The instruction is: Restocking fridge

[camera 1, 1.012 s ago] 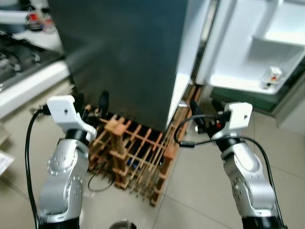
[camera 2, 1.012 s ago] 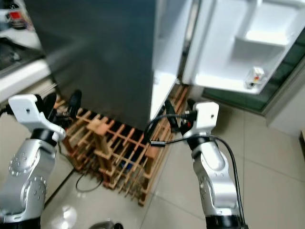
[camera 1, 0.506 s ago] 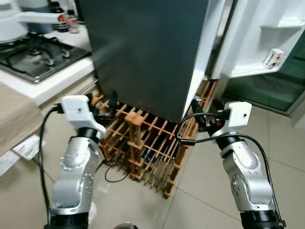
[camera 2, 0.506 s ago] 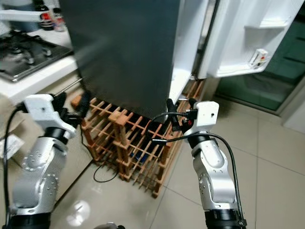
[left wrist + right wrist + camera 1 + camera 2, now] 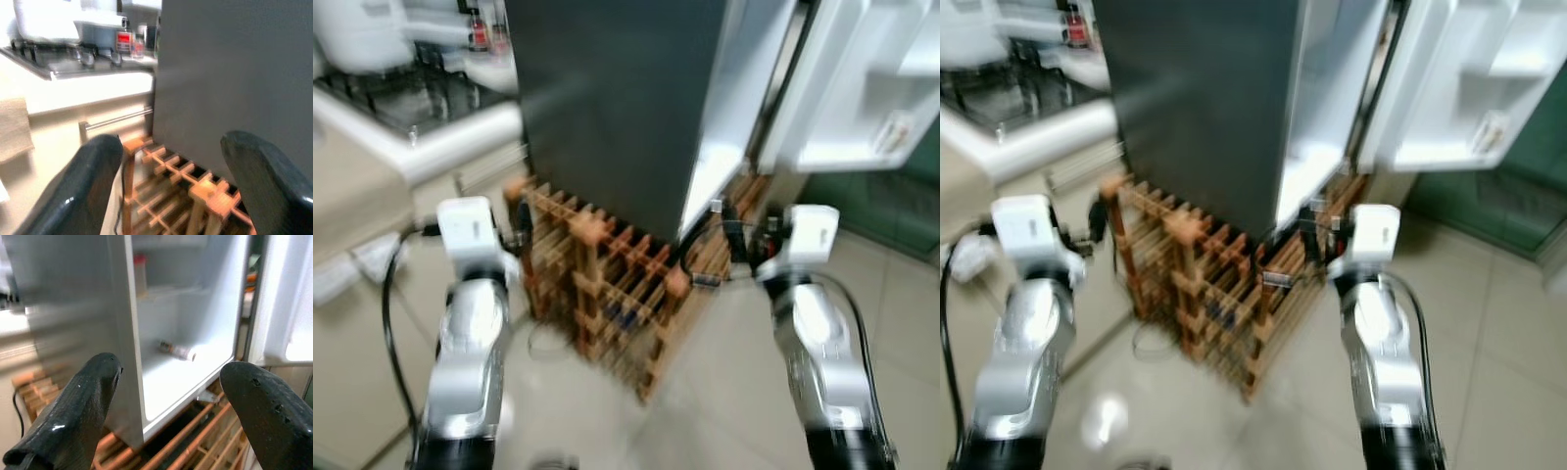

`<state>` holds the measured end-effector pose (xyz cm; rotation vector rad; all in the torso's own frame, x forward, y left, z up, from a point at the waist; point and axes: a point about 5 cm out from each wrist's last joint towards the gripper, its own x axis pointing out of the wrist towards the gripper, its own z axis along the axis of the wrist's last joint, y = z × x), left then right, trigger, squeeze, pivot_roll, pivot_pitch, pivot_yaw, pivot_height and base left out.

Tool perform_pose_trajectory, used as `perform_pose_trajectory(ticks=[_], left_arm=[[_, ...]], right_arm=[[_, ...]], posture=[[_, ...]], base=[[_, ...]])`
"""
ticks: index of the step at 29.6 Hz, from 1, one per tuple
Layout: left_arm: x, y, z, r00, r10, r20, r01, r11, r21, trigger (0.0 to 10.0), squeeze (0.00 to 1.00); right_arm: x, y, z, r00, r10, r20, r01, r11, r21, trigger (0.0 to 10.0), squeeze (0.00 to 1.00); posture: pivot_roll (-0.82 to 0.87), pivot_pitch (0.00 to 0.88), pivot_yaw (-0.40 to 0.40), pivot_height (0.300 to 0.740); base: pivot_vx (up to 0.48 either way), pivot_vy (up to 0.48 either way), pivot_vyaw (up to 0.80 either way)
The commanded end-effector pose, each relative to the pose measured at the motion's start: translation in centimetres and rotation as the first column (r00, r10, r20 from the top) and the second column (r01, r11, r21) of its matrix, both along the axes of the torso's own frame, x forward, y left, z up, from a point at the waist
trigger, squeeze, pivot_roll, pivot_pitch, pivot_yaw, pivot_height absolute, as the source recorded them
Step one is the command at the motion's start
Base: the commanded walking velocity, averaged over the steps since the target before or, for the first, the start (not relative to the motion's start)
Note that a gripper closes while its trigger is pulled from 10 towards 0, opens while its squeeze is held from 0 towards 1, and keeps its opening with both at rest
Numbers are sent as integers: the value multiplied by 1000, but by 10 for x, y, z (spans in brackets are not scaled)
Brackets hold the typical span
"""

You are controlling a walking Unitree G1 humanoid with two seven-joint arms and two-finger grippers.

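While facing fridge [image 5: 1205, 98], left gripper [image 5: 171, 186], right gripper [image 5: 166, 416] wide open, empty.

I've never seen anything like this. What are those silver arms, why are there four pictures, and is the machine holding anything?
This is a walking household robot seen through its own cameras. Two pictures come from a stereo camera on its head, looking down at its two silver arms; they are blurred. The other two come from cameras on its wrists, looking along each gripper's two black fingers.

The left gripper and the right gripper are both open and hold nothing. Ahead stands a tall dark grey fridge with its white door swung open. On the tiled floor under it stands a wooden lattice rack. The right wrist view looks into the fridge, where a small bottle lies on its side.
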<state>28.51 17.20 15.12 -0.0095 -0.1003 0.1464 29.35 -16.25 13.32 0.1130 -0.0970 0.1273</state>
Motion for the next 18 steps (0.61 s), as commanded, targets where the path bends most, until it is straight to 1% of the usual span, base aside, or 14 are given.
perform_pose_trajectory(ticks=[1, 3, 7, 8, 11, 13, 14, 18], left_arm=[[-1, 1, -4, 1000, 5, -28, -4, 1000, 10, 10000, 0], [0, 0, -4, 1000, -3, -25, 3, 1000, 8, 10000, 0], [5, -4, 1, 999, -41, 0, 41, 999, 21, 10000, 0], [11, -1, 8, 999, -34, 29, 33, 999, 34, 10000, 0], [13, 3, 15, 998, -35, 52, 33, 999, 29, 10000, 0], [13, 3, 15, 998, -47, 50, 45, 998, 36, 10000, 0], [12, 3, 12, 998, -46, 31, 45, 998, 32, 10000, 0], [13, 5, 7, 1000, -28, 4, 28, 1000, -2, 10000, 0]], right_arm=[[5, 6, 4, 1000, 22, 13, -21, 1000, -9, 10000, 0], [6, 5, 4, 1000, 22, 14, -22, 1000, -12, 10000, 0], [9, 4, 4, 1000, 16, 18, -16, 1000, -10, 10000, 0], [12, 7, 4, 1000, 21, 23, -20, 1000, -4, 10000, 0], [15, 12, 5, 999, 32, 33, -33, 999, 3, 10000, 0], [16, 14, 6, 999, 36, 36, -36, 999, 7, 10000, 0], [16, 15, 6, 998, 39, 39, -39, 999, 12, 10000, 0], [16, 15, 5, 998, 39, 41, -40, 999, 14, 10000, 0]], posture=[[-56, 0, -46, 740], [-56, 0, -46, 740], [-37, 0, -53, 740], [-24, 0, -47, 740], [-22, 0, -39, 740], [-23, 0, -35, 740], [-23, 0, -34, 740], [-26, 0, -32, 740]], base=[[0, 0, 438], [0, 0, 438], [0, 0, 438], [0, 0, 431], [0, 0, 440], [0, 0, 438], [0, 0, 438], [0, 0, 441]])
